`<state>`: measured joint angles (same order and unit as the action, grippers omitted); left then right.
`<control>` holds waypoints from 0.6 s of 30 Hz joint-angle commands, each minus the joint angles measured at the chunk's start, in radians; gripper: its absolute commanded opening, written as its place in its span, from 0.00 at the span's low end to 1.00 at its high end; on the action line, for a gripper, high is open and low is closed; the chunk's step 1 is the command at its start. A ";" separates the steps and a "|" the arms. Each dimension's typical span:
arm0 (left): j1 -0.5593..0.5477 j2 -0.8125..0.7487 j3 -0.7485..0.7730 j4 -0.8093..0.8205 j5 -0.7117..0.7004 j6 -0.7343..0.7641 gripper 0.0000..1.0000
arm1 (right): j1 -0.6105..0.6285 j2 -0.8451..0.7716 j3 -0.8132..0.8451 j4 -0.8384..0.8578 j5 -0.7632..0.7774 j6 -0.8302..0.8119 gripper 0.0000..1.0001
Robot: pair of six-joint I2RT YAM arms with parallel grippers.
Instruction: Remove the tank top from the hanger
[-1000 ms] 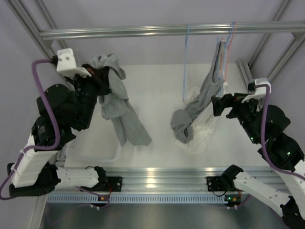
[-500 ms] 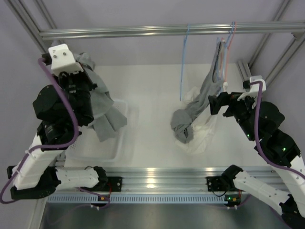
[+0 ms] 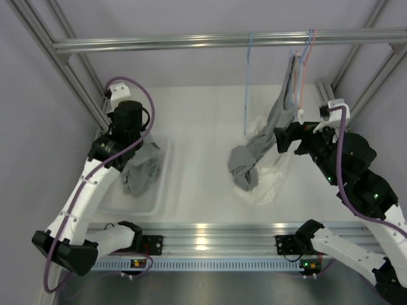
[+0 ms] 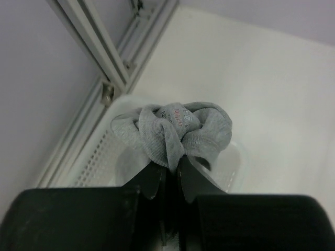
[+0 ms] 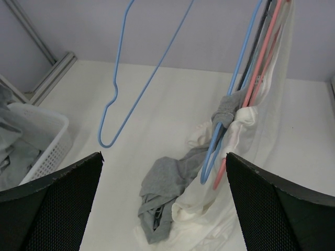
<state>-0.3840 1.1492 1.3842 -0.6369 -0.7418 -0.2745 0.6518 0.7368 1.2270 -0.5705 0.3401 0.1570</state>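
Tank top (image 4: 178, 130), gray and bunched, is clamped in the left gripper (image 4: 170, 175). That arm has swung down from where it was 1 second ago, so the cloth now piles into the white basket (image 3: 166, 190) at the left. 1 blue hanger (image 3: 247, 82) hangs bare from the rail (image 3: 191, 42). The right gripper (image 5: 163, 157), its jaws wide apart, has edged nearer the gray and white clothes (image 3: 254, 162) on hangers. Removal looks done, and only letting go remains.
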 commanded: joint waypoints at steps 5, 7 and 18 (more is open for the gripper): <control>0.004 -0.170 -0.296 -0.012 0.126 -0.296 0.00 | -0.011 0.044 0.040 0.044 0.034 0.001 0.99; 0.005 -0.224 -0.359 -0.018 0.168 -0.339 0.06 | -0.017 0.055 0.075 0.032 0.048 0.006 0.99; 0.005 -0.235 -0.406 -0.132 0.205 -0.359 0.99 | -0.070 0.285 0.404 -0.074 0.023 -0.034 0.94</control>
<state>-0.3836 0.9115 0.9573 -0.7395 -0.6029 -0.6296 0.6285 0.9592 1.5166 -0.6025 0.3454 0.1493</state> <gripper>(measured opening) 0.984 0.950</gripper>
